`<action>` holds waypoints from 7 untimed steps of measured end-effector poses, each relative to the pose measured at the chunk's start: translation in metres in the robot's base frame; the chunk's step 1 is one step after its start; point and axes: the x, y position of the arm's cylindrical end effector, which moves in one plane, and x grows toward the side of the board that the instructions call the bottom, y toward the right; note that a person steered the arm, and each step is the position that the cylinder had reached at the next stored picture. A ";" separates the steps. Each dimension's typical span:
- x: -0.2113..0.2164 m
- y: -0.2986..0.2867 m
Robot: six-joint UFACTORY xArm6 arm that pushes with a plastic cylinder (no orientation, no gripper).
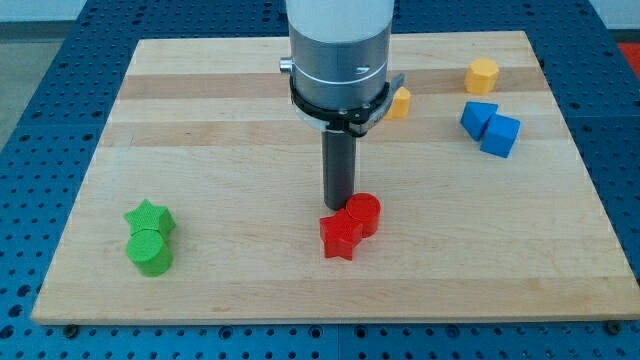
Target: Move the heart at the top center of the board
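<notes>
While the tip (338,207) is parked against the red cylinder (364,214) and red star (340,237) | no claw fitted, state untellable | yellow heart (400,102) top centre, half-hidden by arm | approach pending; travel up-board required.

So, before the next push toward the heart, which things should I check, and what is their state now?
1. My tip visible: ok, just behind the red star and red cylinder.
2. Heart identified: cannot tell; the yellow block near the top centre is half hidden by the arm.
3. Tip touching the red blocks: cannot tell.
4. Yellow hexagon block, blue blocks away from tip: ok.
5. Green star, green cylinder away from tip: ok.
</notes>
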 end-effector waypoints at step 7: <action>-0.120 0.019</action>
